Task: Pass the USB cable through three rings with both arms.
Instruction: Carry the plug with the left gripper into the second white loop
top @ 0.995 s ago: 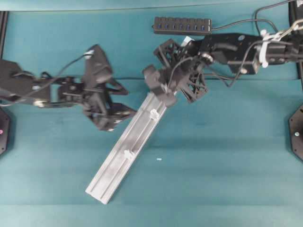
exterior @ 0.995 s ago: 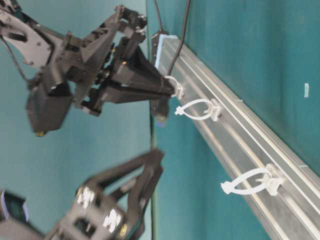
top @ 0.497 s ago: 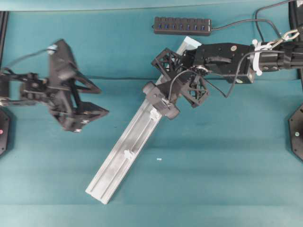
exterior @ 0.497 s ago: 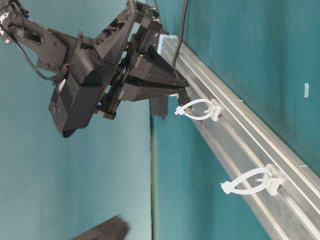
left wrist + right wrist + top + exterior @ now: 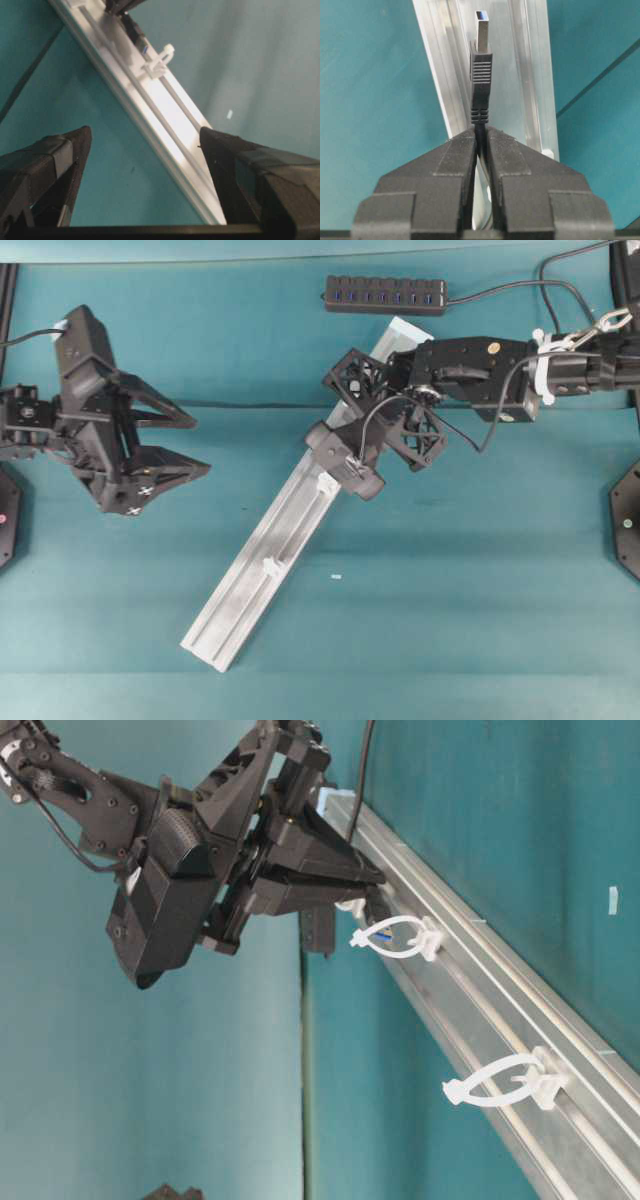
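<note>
My right gripper [image 5: 481, 132] is shut on the USB cable just behind its plug [image 5: 481, 75], which points along the silver rail [image 5: 522, 75]. From table level, the right gripper [image 5: 372, 885] hangs over the rail's upper part and the plug's blue tip [image 5: 383, 933] sits at the loop of a ring [image 5: 400, 938]. A second ring [image 5: 505, 1085] stands free farther down. A third is mostly hidden behind the gripper. My left gripper [image 5: 202, 445] is open and empty, well left of the rail [image 5: 260, 580].
The black multi-port hub [image 5: 385, 292] lies at the back, its cord [image 5: 500, 288] running right. A small white scrap [image 5: 336, 577] lies on the teal cloth right of the rail. The rail runs diagonally from back centre to front left.
My left arm has pulled back to the left, away from the rail. My right gripper has carried the plug a little down the rail to the ring.
</note>
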`<action>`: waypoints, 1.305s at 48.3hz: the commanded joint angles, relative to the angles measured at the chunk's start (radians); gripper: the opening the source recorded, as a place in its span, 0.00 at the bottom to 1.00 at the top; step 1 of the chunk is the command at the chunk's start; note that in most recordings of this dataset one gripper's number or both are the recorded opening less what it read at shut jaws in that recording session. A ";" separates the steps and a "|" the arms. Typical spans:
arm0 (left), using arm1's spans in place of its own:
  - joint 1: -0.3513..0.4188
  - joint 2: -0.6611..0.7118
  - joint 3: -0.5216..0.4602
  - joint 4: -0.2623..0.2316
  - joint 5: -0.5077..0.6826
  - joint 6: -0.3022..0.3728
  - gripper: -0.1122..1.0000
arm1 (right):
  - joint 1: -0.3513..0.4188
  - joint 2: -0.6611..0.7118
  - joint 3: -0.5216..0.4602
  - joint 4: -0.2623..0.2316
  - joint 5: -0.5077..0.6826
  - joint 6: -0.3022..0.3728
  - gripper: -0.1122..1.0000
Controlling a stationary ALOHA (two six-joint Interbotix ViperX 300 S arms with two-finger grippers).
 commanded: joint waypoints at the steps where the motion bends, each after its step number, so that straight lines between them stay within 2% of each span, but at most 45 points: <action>1: -0.003 -0.071 0.005 0.003 0.000 -0.002 0.94 | 0.032 0.008 0.015 0.011 0.005 0.002 0.18; 11: -0.003 -0.147 0.031 0.002 0.043 -0.002 0.94 | 0.041 0.003 0.002 0.011 0.005 0.000 0.18; 21: -0.003 -0.202 0.048 0.002 0.089 -0.032 0.94 | 0.055 0.005 -0.014 0.006 0.021 -0.002 0.18; 48: -0.005 -0.218 0.061 0.003 0.087 -0.037 0.94 | 0.095 0.015 -0.051 0.014 0.028 0.008 0.18; 63: -0.057 -0.204 0.064 0.002 0.077 -0.041 0.94 | 0.104 0.015 -0.054 0.132 -0.021 0.014 0.18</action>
